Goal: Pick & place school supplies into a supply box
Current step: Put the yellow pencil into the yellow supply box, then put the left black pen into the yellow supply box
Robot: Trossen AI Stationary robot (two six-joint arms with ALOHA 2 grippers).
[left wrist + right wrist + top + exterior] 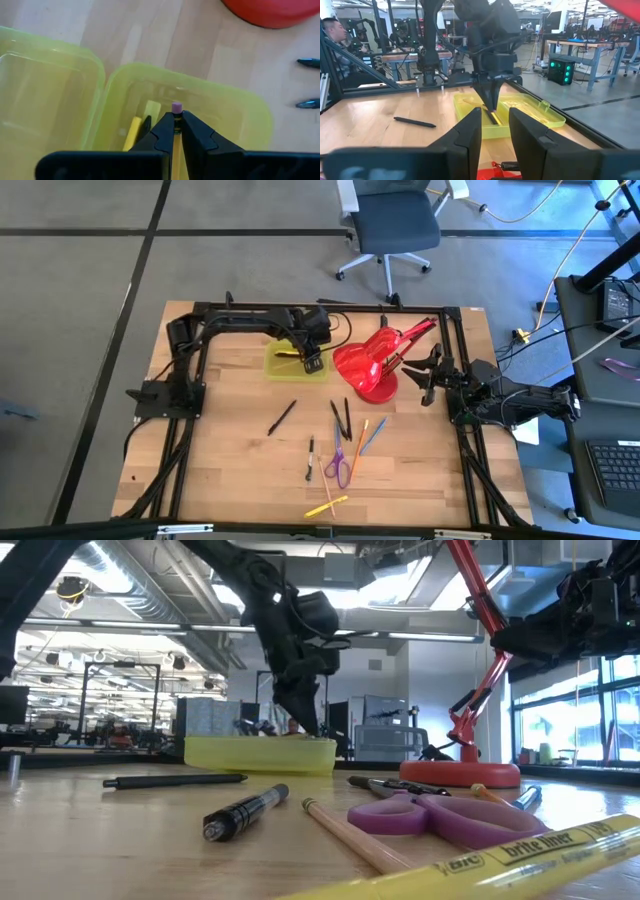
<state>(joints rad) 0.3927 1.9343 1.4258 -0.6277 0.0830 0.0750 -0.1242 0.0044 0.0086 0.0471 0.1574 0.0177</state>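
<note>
The translucent yellow-green supply box [290, 363] stands open near the table's far side, its lid [45, 95] laid flat beside it. My left gripper [311, 361] hangs over the box [200, 105], shut on a yellow pencil. A yellow item [134, 131] lies inside the box. Purple scissors [338, 466], a yellow highlighter [328, 506], an orange pencil [360, 442], a blue pen [373, 436] and black pens [282, 417] lie flat on the table nearer the front. My right gripper [495, 131] waits open at the table's right, beside the red lamp. My left gripper pinches the yellow pencil between its two fingers [162, 131], just below the pink eraser end [176, 107]. It comes from above, pointing down into the box. The pencil [493, 116] slants down below the fingers; I cannot tell whether its lower end touches the box floor.
The red desk lamp [370, 370] stands right of the box, with its arm [478, 650] reaching up between both grippers. A black frame runs along the table's edges. An office chair [395, 225] stands beyond the far edge. Bare wood lies left of the box.
</note>
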